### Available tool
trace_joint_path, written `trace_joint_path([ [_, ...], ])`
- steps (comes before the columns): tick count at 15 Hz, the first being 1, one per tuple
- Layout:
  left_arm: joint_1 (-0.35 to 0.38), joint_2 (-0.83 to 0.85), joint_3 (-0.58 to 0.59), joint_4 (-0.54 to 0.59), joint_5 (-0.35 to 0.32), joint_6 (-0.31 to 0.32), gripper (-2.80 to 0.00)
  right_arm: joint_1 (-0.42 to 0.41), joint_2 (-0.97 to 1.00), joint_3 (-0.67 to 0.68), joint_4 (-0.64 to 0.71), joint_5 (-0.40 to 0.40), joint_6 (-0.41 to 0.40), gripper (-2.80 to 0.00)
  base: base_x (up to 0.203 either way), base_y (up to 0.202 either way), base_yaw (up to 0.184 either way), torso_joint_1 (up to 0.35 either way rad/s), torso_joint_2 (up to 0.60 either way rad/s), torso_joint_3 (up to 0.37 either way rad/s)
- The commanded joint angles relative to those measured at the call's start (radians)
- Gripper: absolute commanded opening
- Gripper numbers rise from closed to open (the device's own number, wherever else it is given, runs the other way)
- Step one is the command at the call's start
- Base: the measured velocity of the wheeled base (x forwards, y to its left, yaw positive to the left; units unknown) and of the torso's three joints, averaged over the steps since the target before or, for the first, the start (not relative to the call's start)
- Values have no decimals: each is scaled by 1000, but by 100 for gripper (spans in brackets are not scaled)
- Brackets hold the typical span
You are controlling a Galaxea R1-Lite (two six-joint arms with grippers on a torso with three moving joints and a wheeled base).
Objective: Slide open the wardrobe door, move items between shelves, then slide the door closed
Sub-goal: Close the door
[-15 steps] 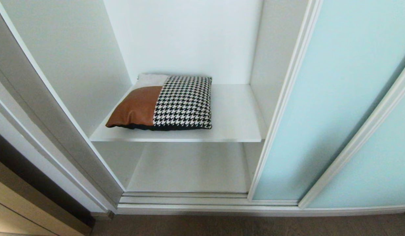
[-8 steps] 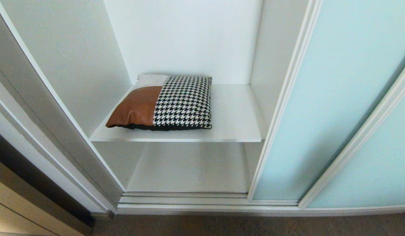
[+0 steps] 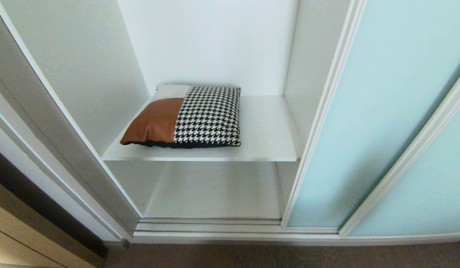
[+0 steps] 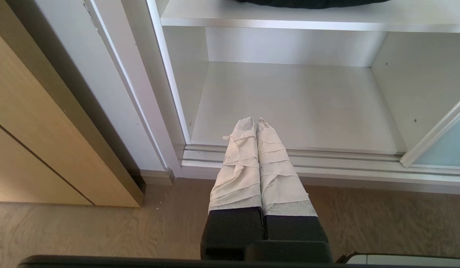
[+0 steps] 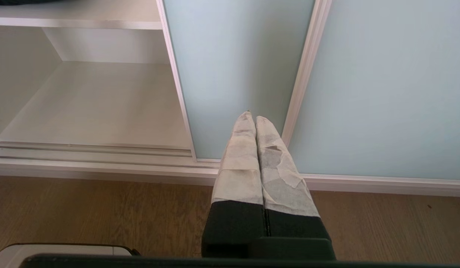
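The sliding wardrobe door (image 3: 364, 111) of frosted aqua glass stands slid to the right, leaving the white interior exposed. A square cushion (image 3: 185, 117) of tan leather and black-and-white houndstooth lies flat on the upper shelf (image 3: 267, 137), towards its left. Below it the lower shelf (image 3: 215, 190) is bare. Neither arm shows in the head view. My left gripper (image 4: 256, 121) hangs shut and empty over the floor, in front of the lower shelf (image 4: 297, 104). My right gripper (image 5: 251, 118) is shut and empty too, low down before the door (image 5: 230, 74).
A second aqua glass panel (image 3: 431, 186) overlaps on the far right. The floor track (image 3: 215, 227) runs along the wardrobe's base. A tan wooden panel (image 4: 32, 149) stands to the left of the wardrobe frame. Wooden floor (image 5: 103, 212) lies in front.
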Motion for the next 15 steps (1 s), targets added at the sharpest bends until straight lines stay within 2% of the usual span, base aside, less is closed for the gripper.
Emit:
trace_joint_path([
  [1, 0, 1, 2, 0, 0, 0, -280, 0, 0, 0, -2, 0, 0, -280, 0, 0, 0, 0, 0, 0],
  [15, 0, 1, 2, 0, 0, 0, -280, 0, 0, 1, 0, 0, 0, -280, 0, 0, 0, 0, 0, 0],
])
